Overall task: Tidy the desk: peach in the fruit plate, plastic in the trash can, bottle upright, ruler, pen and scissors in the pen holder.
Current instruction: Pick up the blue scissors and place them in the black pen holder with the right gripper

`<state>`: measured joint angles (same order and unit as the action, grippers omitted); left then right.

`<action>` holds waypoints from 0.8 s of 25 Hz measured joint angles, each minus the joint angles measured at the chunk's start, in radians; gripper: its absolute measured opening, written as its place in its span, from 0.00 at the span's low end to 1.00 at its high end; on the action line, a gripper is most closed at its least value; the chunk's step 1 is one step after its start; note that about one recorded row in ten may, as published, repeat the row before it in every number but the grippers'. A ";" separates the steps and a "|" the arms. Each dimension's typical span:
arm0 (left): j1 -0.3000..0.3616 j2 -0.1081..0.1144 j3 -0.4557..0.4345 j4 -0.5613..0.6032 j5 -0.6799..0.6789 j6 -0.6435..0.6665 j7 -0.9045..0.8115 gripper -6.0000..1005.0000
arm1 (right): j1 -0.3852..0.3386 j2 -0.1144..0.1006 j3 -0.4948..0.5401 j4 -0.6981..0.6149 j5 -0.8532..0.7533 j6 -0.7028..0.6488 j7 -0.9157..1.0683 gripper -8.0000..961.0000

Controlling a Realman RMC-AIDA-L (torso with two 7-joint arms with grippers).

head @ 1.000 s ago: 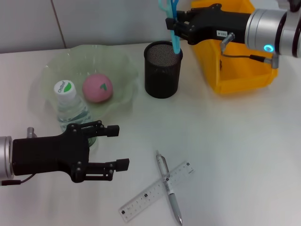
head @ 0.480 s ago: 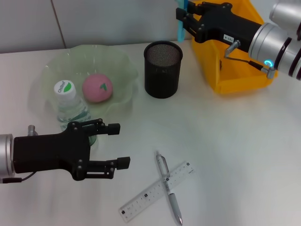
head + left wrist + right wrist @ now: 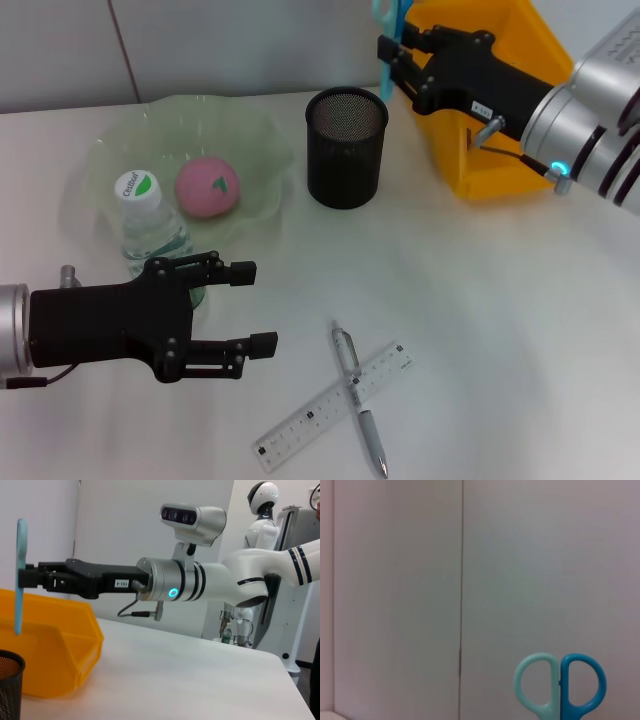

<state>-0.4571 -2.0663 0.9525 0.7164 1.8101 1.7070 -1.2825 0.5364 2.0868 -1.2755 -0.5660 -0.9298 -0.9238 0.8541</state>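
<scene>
- Head view, far left: your left gripper [image 3: 250, 308] hangs low over the desk [image 3: 500, 330], jaws spread and holding nothing, just in front of the bottle [image 3: 148, 222].
- The bottle stands upright, cap up, at the front edge of the fruit plate [image 3: 120, 150]. The peach [image 3: 208, 187] lies in the plate, so I'd call both jobs done.
- Centre front: the pen [image 3: 358, 397] and the ruler [image 3: 333, 406] lie crossed on the desk, not yet picked up.
- Centre back: the pen holder [image 3: 346, 147] stands upright – can't see anything inside it.
- Right: your right gripper [image 3: 389, 45] pinches the scissors [image 3: 386, 18], which hang vertical, above and slightly right of the holder's rim. Right wrist view shows the handle loops up.
- The trash can [image 3: 490, 120] sits behind that arm; no plastic in sight.
- Step in hand, I'd say: scissors into the holder. Next you'd need the tip centred over the opening, then straight down, then let go – off-centre could snag the mesh rim.
</scene>
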 joint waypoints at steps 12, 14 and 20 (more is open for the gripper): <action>-0.002 -0.001 0.000 -0.001 0.000 -0.002 0.000 0.81 | 0.084 0.002 0.006 0.124 0.008 0.013 -0.050 0.25; -0.002 -0.001 -0.001 -0.001 0.000 -0.002 0.000 0.81 | 0.093 0.002 0.006 0.138 0.008 0.017 -0.055 0.25; -0.003 -0.002 -0.002 -0.002 -0.001 -0.003 -0.001 0.81 | 0.124 0.002 0.007 0.176 0.009 0.054 -0.081 0.25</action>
<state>-0.4602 -2.0678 0.9510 0.7147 1.8095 1.7045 -1.2835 0.6605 2.0892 -1.2690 -0.3898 -0.9204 -0.8700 0.7732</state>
